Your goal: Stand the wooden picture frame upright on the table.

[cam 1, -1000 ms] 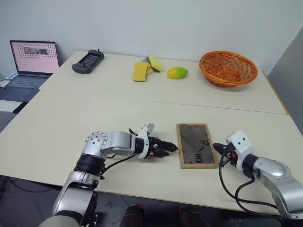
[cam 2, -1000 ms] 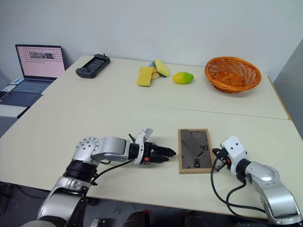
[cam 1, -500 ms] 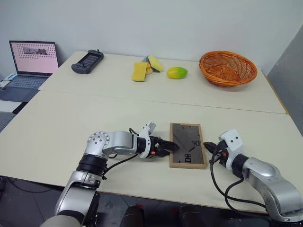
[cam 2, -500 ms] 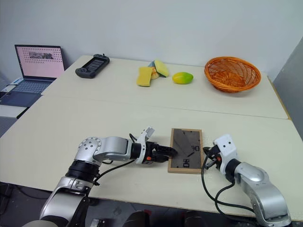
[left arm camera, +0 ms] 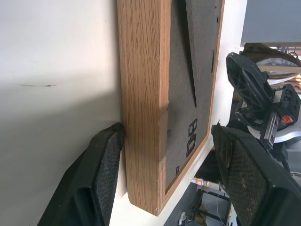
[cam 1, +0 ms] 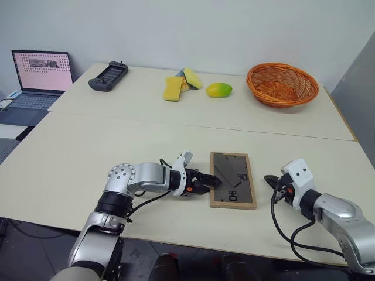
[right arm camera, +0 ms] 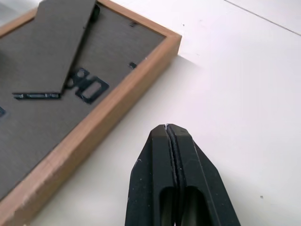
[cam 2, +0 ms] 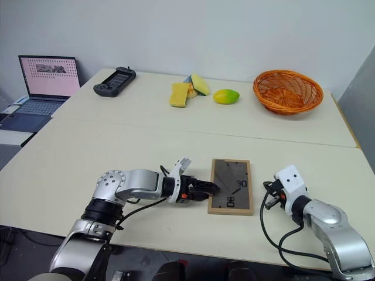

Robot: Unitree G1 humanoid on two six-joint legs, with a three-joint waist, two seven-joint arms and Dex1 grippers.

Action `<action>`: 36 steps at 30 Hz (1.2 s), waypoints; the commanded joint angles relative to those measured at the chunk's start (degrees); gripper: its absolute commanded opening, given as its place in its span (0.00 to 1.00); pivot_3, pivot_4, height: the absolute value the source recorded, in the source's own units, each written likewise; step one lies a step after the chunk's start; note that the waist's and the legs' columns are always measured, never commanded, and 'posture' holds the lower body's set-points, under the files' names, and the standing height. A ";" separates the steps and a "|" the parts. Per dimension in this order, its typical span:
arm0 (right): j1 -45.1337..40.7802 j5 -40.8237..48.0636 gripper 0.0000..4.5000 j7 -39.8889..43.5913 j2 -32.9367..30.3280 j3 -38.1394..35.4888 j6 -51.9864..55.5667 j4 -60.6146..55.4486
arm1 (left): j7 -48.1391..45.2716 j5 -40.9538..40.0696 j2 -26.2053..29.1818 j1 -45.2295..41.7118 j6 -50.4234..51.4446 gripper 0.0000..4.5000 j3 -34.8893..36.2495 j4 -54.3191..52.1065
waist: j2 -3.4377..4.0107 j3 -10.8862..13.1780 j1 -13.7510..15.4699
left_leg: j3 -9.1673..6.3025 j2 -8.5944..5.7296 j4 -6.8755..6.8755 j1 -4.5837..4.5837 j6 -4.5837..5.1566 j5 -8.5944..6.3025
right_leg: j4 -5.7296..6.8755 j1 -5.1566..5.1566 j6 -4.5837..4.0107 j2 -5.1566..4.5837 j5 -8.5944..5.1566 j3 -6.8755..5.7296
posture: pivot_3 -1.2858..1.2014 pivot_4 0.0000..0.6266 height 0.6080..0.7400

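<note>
The picture frame [cam 1: 233, 180] is laid face down on the table [cam 1: 88, 152]. The left gripper [cam 1: 212, 182], spread wide, is set at its edge; the right gripper [cam 1: 268, 179] is pressed together nearby.

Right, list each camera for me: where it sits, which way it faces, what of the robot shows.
Left and right eye views: on the head, looking forward and down over the table; both arms show, with the left pincer and the right pincer.
Left wrist view: along the open left pincer's fingers, at the wooden picture frame edge.
Right wrist view: along the shut right pincer, beside the frame's corner.
Shared: the frame lying back-up.
</note>
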 commanded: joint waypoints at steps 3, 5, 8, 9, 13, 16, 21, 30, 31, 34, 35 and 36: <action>3.37 -0.89 0.00 -0.04 1.13 3.79 -2.17 -0.62 | 0.39 0.16 -0.04 0.72 -0.32 0.70 -0.32 -0.24 | 0.00 0.00 0.04 | -0.01 0.00 -0.01 0.00 0.00 0.00 | -0.01 0.00 0.00 0.00 0.00 -0.01 | 0.52 0.24 1.00; 3.41 -0.96 0.00 -0.76 2.09 4.96 -2.25 -0.70 | 0.35 0.16 0.09 0.76 -0.20 0.70 -0.39 -0.30 | 0.00 0.00 0.01 | -0.01 0.00 -0.02 0.00 0.00 0.00 | -0.01 -0.01 0.01 0.00 -0.01 -0.01 | 0.52 0.24 1.00; 2.20 -0.69 0.00 -1.71 3.57 6.23 -1.76 -0.85 | 0.31 0.16 0.31 0.63 -0.04 0.70 -0.38 -0.23 | 0.00 -0.01 -0.07 | 0.00 0.00 0.00 0.00 0.00 0.00 | -0.01 0.00 0.01 0.00 -0.01 0.02 | 0.52 0.24 1.00; 1.60 -0.38 0.00 -2.04 4.32 6.41 -1.43 -0.91 | 0.35 0.16 0.32 0.59 -0.07 0.70 -0.41 -0.23 | 0.01 -0.01 -0.08 | -0.01 0.00 0.00 0.00 0.00 0.00 | -0.01 -0.01 0.01 0.00 -0.01 0.00 | 0.52 0.24 1.00; -1.17 0.51 0.00 -3.39 7.12 7.25 0.19 -1.50 | 0.32 0.16 0.45 0.34 -0.09 0.70 -0.38 -0.08 | 0.01 -0.01 -0.08 | -0.01 0.01 -0.02 0.00 -0.01 0.00 | -0.01 -0.03 0.01 0.02 -0.01 0.01 | 0.52 0.24 1.00; -3.11 0.72 0.00 -4.14 8.55 8.30 1.43 -2.10 | 0.34 0.16 0.46 0.40 -0.15 0.70 -0.27 -0.16 | 0.01 -0.01 -0.07 | -0.01 0.01 -0.02 0.00 -0.01 0.00 | -0.01 -0.03 0.01 0.02 -0.01 0.01 | 0.52 0.24 1.00; -3.56 0.62 0.00 -4.45 8.61 8.44 2.14 -2.10 | 0.27 0.16 0.37 0.79 -0.20 0.70 -0.10 -0.43 | 0.01 -0.01 -0.03 | -0.01 0.01 -0.02 0.00 -0.02 0.01 | -0.01 -0.04 0.01 0.02 -0.01 0.00 | 0.52 0.24 1.00; -2.67 0.91 0.00 -4.30 7.25 7.04 1.86 -1.83 | 0.06 0.16 -0.35 0.52 -0.89 0.70 0.89 0.57 | 0.01 -0.01 -0.03 | -0.01 0.01 -0.03 -0.01 -0.01 0.00 | -0.02 -0.04 0.01 0.02 -0.01 0.00 | 0.52 0.24 1.00; -2.51 0.89 0.00 -4.26 7.16 7.06 1.77 -1.79 | 0.04 0.16 -0.40 0.54 -0.88 0.70 0.92 0.55 | 0.01 -0.01 -0.03 | -0.01 0.01 -0.03 -0.01 -0.01 0.00 | -0.02 -0.04 0.01 0.02 -0.01 0.01 | 0.52 0.24 1.00; -2.53 0.87 0.00 -4.23 7.06 7.05 1.65 -1.48 | 0.00 0.16 -0.55 0.51 -0.91 0.70 0.98 0.45 | 0.00 -0.01 -0.03 | -0.01 0.01 -0.04 -0.01 -0.01 0.00 | -0.02 -0.05 0.01 0.02 -0.01 0.01 | 0.52 0.24 1.00; -2.58 0.88 0.00 -4.23 7.06 7.03 1.63 -1.39 | -0.03 0.16 -0.61 0.52 -0.95 0.70 1.02 0.38 | 0.01 -0.01 -0.03 | -0.01 0.01 -0.04 -0.01 -0.01 0.00 | -0.02 -0.05 0.01 0.02 -0.01 0.01 | 0.52 0.24 1.00; -2.63 0.87 0.00 -4.22 7.05 7.01 1.59 -1.29 | -0.08 0.16 -0.63 0.55 -0.93 0.67 1.03 0.26 | 0.01 -0.01 -0.03 | -0.01 0.01 -0.04 -0.01 -0.01 0.00 | -0.02 -0.05 0.01 0.02 -0.01 0.01 | 0.52 0.24 1.00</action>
